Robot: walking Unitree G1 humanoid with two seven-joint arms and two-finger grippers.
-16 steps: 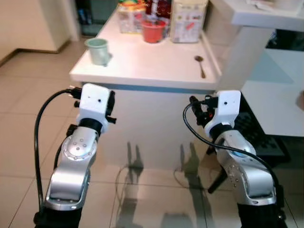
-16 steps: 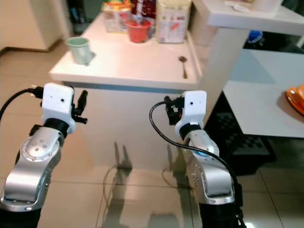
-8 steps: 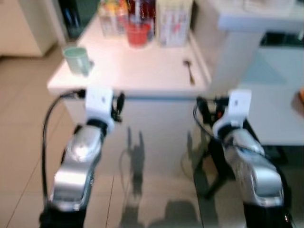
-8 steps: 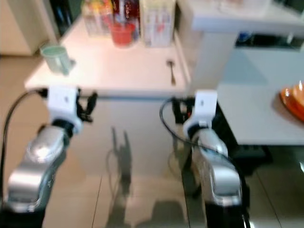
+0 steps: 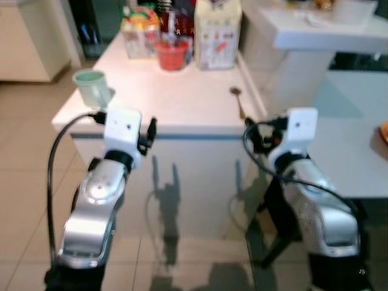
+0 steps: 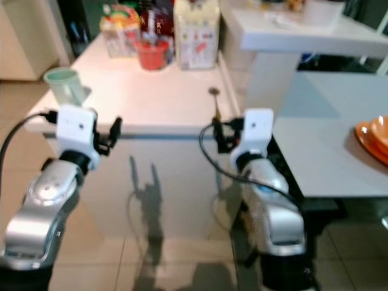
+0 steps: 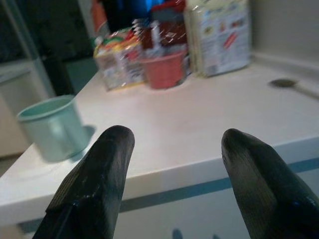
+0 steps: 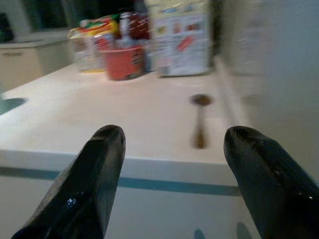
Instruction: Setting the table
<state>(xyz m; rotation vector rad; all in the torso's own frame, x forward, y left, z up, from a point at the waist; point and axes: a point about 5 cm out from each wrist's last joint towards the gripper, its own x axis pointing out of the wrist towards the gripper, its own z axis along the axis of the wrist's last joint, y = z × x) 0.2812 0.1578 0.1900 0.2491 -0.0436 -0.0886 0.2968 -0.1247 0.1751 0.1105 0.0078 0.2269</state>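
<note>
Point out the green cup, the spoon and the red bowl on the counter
green cup (image 5: 91,86), left eye view, on its front wall.
spoon (image 8: 200,119), right wrist view, on its handle.
red bowl (image 5: 171,56), left eye view, on its outer side.

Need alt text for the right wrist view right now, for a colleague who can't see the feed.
The right gripper, its two black fingers open and holding nothing, points at the edge of a white table. A spoon lies on the table ahead of it, with a red cup and food packages further back.

1. The head's two eye views look forward and down over both arms at the bench (image 5: 182,103).
2. Each wrist view looks low along its fingers (image 7: 99,174), sharing the spoon (image 8: 199,119).
</note>
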